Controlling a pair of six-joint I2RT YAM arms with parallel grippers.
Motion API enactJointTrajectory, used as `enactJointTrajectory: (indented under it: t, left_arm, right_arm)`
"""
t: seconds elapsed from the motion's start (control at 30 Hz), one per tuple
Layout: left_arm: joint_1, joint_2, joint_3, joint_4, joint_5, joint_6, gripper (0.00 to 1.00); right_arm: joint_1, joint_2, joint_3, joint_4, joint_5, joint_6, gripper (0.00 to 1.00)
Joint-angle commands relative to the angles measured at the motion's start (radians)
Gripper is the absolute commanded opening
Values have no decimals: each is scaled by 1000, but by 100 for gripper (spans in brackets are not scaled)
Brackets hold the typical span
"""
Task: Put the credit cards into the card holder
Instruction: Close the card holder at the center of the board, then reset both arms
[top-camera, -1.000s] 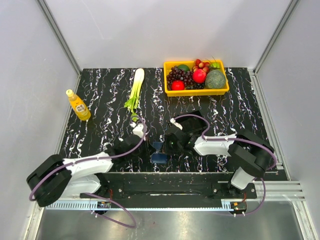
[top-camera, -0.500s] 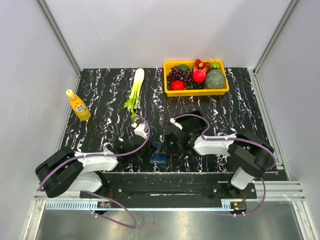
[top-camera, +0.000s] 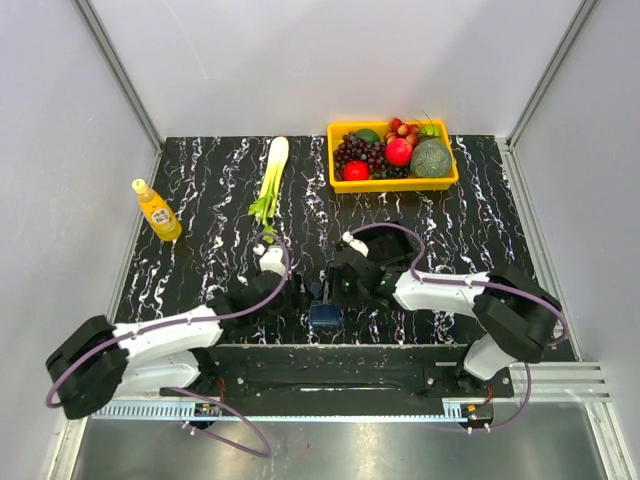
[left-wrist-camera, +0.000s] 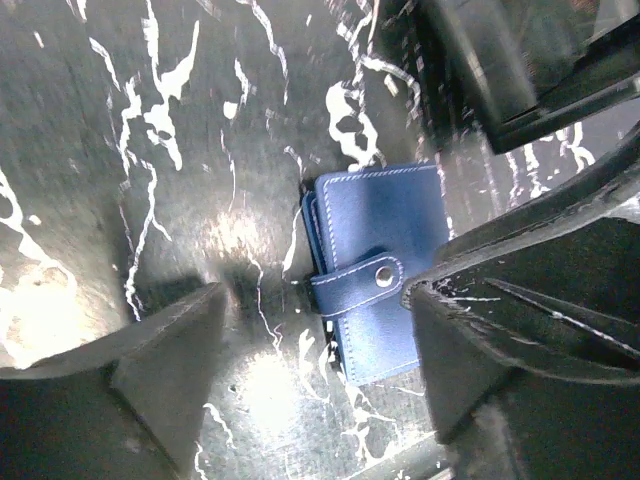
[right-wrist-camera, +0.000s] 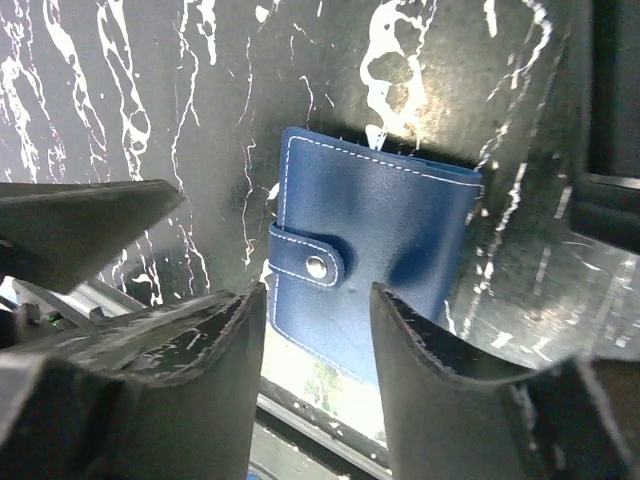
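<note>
1. A small navy-blue folding card holder (left-wrist-camera: 375, 270), stitched along its edges, lies flat with its strap snapped shut on the black, white-veined marble-pattern table (top-camera: 200, 200), near the front edge.
2. The left gripper (left-wrist-camera: 315, 300) hangs just above it, jaws apart and clamping nothing.
3. The right gripper (right-wrist-camera: 318, 295) hangs over the same card holder from the other side, jaws likewise apart and empty.

top: high up, looks down on whole table (top-camera: 200, 200) | both wrist views: very close, looking down | all share: card holder (right-wrist-camera: 385, 250)
</note>
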Motion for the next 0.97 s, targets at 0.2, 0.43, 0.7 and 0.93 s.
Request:
enactJointTrajectory:
  t: [0.2, 0.43, 0.7, 0.93]
  left_arm:
    - [75, -204, 221, -302, -127, 70, 99]
    - [85, -194, 312, -391, -222, 90, 99]
    - [91, -192, 341, -446, -283, 72, 99]
    - [111, -194, 353, -482, -309, 83, 99]
  right_arm:
    - [-25, -364, 68, -223, 298, -225, 86]
    - [-268, -684, 51, -405, 379, -311, 100]
    - [-612, -692, 54, -534, 289, -402, 99]
    - [-751, -651, 35, -508, 229, -431, 99]
